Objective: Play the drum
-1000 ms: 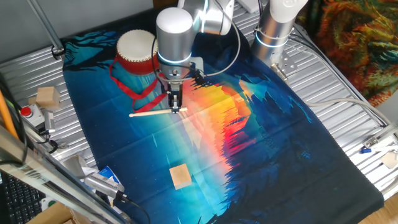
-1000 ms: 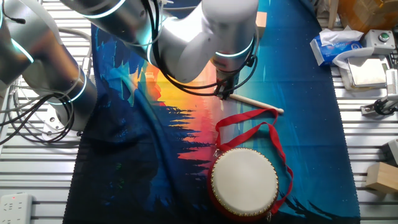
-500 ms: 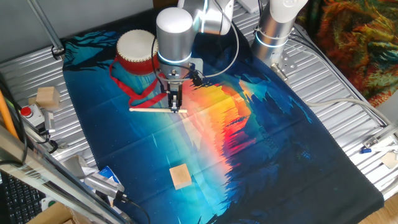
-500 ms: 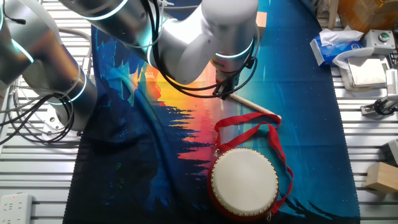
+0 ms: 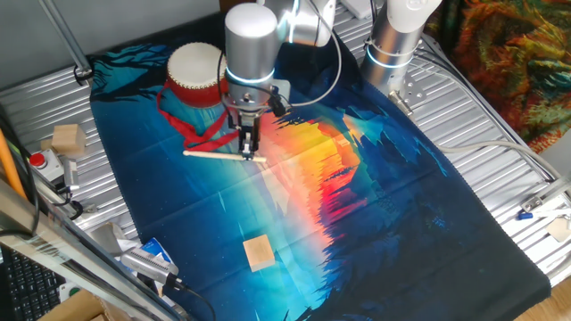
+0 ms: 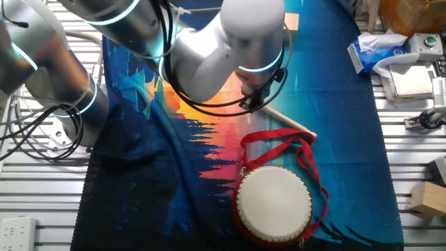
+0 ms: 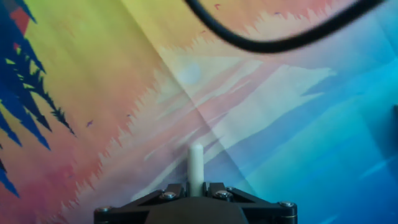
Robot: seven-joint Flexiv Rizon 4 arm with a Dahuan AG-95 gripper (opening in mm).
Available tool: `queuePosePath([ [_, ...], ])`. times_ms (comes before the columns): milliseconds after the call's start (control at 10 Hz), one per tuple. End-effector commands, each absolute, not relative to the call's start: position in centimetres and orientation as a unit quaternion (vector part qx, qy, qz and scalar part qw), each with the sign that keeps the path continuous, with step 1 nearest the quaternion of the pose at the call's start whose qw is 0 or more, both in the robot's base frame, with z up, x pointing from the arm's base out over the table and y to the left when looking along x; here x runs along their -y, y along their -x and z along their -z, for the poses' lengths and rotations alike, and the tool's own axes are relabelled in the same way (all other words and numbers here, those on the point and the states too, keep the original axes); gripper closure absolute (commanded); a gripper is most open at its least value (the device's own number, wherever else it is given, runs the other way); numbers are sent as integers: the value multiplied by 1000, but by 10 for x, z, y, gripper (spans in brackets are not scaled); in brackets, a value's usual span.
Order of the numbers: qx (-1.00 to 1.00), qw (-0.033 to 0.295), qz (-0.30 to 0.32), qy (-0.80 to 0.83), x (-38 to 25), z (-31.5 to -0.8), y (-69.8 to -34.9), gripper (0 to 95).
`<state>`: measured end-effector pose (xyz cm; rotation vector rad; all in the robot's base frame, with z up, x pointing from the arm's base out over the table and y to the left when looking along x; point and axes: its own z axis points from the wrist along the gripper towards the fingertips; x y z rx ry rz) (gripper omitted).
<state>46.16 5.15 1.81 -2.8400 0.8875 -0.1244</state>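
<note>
Ribbed metal counter [image 5: 500,116] fills both fixed views, draped with a printed cloth of blue, orange and red [image 5: 357,205]. Near the upper left of one fixed view stands the small round drum with red sides and a cream-white flat head [image 5: 196,71] [image 6: 273,202], its loose red ribbon strap [image 5: 192,132] [image 6: 293,143] trailing onto the cloth. Just right of the strap, the pincer [image 5: 249,153] [image 6: 249,103] points down and pinches one end of a thin pale wooden stick [image 5: 214,154] [image 6: 289,122] [image 7: 196,169], which lies roughly level across the ribbon, apart from the drum's head. Lower in the frame, well apart, sits a small tan wooden block [image 5: 259,252].
</note>
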Motion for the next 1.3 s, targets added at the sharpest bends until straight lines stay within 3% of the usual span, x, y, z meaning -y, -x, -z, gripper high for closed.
queuePosePath([
  [100,-320,69,38,944,-52,-41,-462,950],
  [1000,-383,39,38,922,-60,-76,-481,950],
  [1300,-467,15,50,883,-63,-97,-491,950],
])
